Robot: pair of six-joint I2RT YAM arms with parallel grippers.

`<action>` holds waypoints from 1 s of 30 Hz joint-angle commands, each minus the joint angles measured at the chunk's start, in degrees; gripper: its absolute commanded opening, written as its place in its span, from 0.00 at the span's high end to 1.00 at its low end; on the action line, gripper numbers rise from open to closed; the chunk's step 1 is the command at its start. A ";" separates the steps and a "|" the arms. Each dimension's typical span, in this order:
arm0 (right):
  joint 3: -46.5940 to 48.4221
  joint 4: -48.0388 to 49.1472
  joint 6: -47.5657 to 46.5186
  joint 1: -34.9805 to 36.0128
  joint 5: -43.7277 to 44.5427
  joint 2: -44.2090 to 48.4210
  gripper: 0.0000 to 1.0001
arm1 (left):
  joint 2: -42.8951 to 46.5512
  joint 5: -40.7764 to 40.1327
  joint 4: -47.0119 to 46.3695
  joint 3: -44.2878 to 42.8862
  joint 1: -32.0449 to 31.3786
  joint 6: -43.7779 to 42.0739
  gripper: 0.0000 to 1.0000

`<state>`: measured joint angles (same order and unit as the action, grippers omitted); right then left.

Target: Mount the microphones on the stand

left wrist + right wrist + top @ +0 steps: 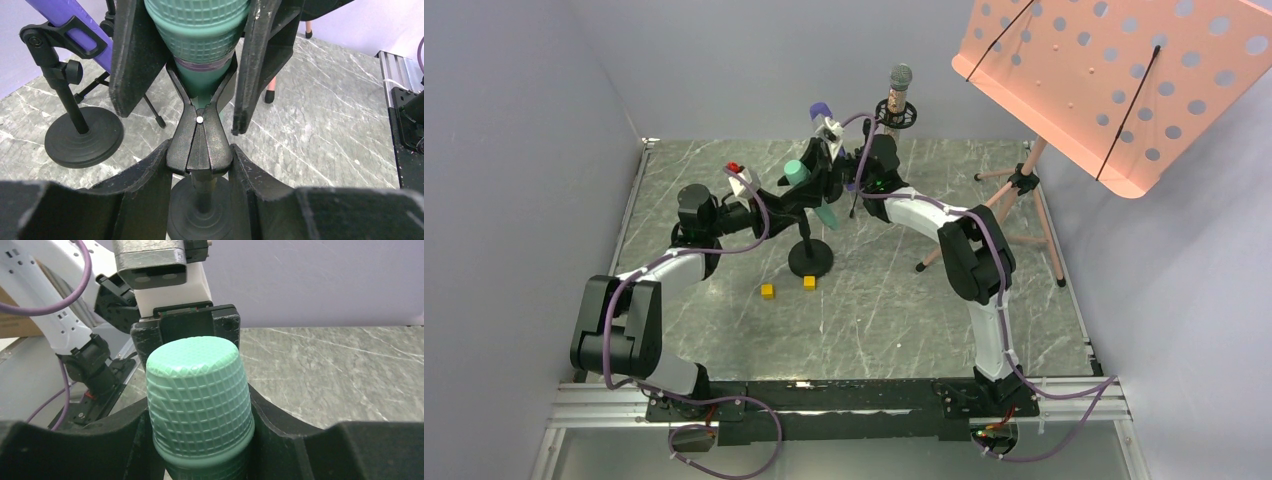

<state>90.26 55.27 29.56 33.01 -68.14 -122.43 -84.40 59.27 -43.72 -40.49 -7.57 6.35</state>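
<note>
Your right claw (pixel 198 407) clenches the teal-green microphone (pixel 197 385) by its head, centre frame. Your left claw (pixel 200 157) pinches the stand clip (pixel 200 131) holding its neck.

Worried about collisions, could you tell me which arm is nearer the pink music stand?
Right. The right arm bends beside the music stand's legs; the left arm lies on the opposite side.

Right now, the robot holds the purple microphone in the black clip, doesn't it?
Not purple: the left wrist view shows the teal-green microphone held in the black clip. The purple microphone sits in another stand's clip.
</note>
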 commanded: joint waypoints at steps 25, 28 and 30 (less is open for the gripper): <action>-5.00 -5.82 -3.41 1.08 1.56 6.59 0.25 | 6.57 -6.74 5.83 0.58 -1.30 -2.81 0.06; -4.44 -12.50 -8.43 0.47 2.23 7.84 0.15 | 8.64 -7.32 8.40 0.76 -1.24 -4.81 0.01; -3.11 -20.24 -13.77 0.03 3.07 8.76 0.11 | 10.01 -7.93 10.12 0.85 -1.21 -5.62 0.01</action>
<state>85.91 47.37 24.99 33.74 -66.04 -117.73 -78.06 52.86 -36.12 -39.99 -8.62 3.57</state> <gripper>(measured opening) 0.858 0.991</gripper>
